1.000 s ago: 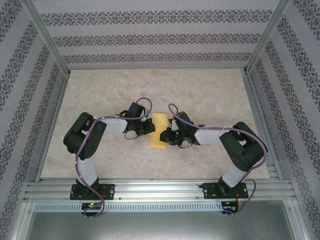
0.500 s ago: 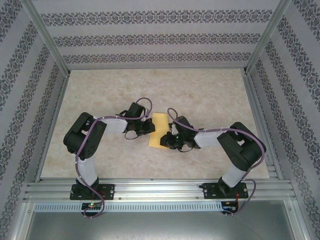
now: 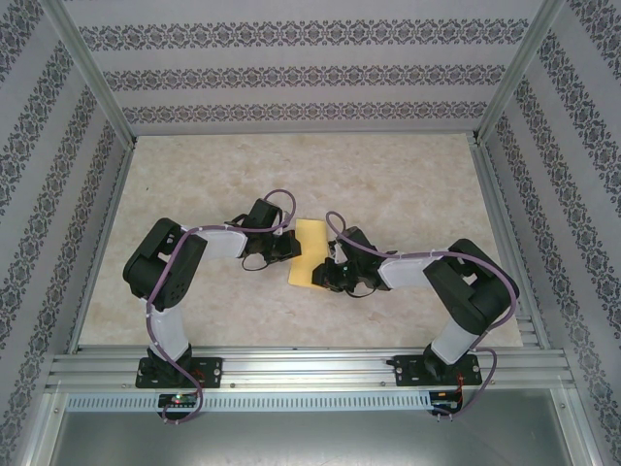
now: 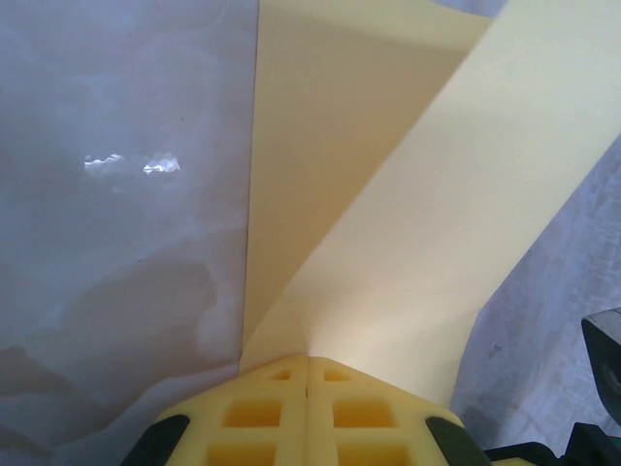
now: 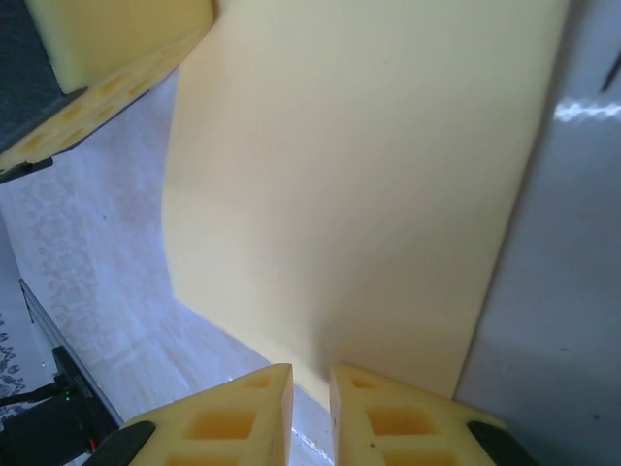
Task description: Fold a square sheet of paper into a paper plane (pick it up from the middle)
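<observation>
The square sheet of paper (image 3: 310,249) lies folded into a narrow yellow strip at the table's middle, between both arms. My left gripper (image 3: 289,249) is at its left edge, shut on the paper (image 4: 408,223). In the left wrist view the fingertips (image 4: 308,360) meet with no gap, and a flap rises slanting from them over a flat layer. My right gripper (image 3: 326,277) is at the strip's near right side. Its jaws (image 5: 310,374) stand a narrow gap apart, with the paper's (image 5: 359,175) edge just at the tips and table showing through the gap.
The pale marble-patterned table (image 3: 408,184) is ringed by aluminium rails (image 3: 301,364) and patterned walls. The left gripper's yellow finger (image 5: 116,49) shows at the top left of the right wrist view, close across the sheet.
My right gripper has shifted a little toward the near end of the strip and closer to its edge. The left gripper and the paper have stayed in place.
</observation>
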`<action>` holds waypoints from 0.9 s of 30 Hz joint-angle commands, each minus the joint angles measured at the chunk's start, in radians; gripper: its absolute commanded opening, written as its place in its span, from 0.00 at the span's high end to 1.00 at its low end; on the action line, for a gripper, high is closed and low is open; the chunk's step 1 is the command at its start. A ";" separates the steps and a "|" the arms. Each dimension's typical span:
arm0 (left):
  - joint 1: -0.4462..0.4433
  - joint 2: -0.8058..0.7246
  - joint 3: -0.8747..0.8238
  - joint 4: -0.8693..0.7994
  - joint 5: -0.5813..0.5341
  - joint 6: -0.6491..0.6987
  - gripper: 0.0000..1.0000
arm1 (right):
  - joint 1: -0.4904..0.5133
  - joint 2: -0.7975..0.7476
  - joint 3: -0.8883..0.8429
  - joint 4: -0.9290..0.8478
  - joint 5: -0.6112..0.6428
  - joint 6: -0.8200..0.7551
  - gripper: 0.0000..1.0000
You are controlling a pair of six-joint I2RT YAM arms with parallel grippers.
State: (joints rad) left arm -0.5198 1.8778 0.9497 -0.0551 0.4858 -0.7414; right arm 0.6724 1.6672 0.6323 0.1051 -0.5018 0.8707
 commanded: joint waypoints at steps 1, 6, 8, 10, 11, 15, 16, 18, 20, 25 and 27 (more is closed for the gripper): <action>-0.020 0.076 -0.043 -0.104 -0.073 0.028 1.00 | 0.013 -0.034 0.029 -0.075 0.030 -0.016 0.81; -0.019 0.077 -0.034 -0.108 -0.071 0.030 1.00 | -0.028 -0.132 0.098 -0.113 0.101 -0.056 0.79; -0.019 0.079 -0.037 -0.109 -0.071 0.028 1.00 | -0.057 -0.120 0.119 -0.091 0.103 -0.061 0.78; -0.019 0.080 -0.040 -0.106 -0.069 0.029 1.00 | -0.086 -0.087 0.153 -0.092 0.083 -0.065 0.78; -0.019 0.081 -0.042 -0.106 -0.069 0.030 1.00 | -0.097 -0.064 0.175 -0.096 0.067 -0.062 0.79; -0.019 0.080 -0.047 -0.102 -0.069 0.032 1.00 | -0.122 0.025 0.242 -0.092 0.001 -0.063 0.79; -0.019 0.081 -0.047 -0.101 -0.065 0.031 1.00 | -0.122 0.044 0.251 -0.086 -0.002 -0.063 0.78; -0.019 0.082 -0.046 -0.101 -0.061 0.033 1.00 | -0.126 0.070 0.260 -0.076 0.001 -0.063 0.78; -0.020 0.081 -0.045 -0.105 -0.060 0.038 1.00 | -0.134 0.091 0.259 -0.063 0.005 -0.058 0.78; -0.021 0.083 -0.043 -0.094 -0.043 0.039 1.00 | -0.154 0.113 0.240 -0.054 0.004 -0.072 0.78; -0.020 0.083 -0.040 -0.095 -0.038 0.044 1.00 | -0.163 0.121 0.230 -0.053 0.010 -0.080 0.78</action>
State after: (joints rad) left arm -0.5194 1.8805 0.9497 -0.0528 0.4919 -0.7307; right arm 0.5262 1.7695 0.8730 0.0216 -0.4847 0.8223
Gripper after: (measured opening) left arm 0.053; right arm 0.223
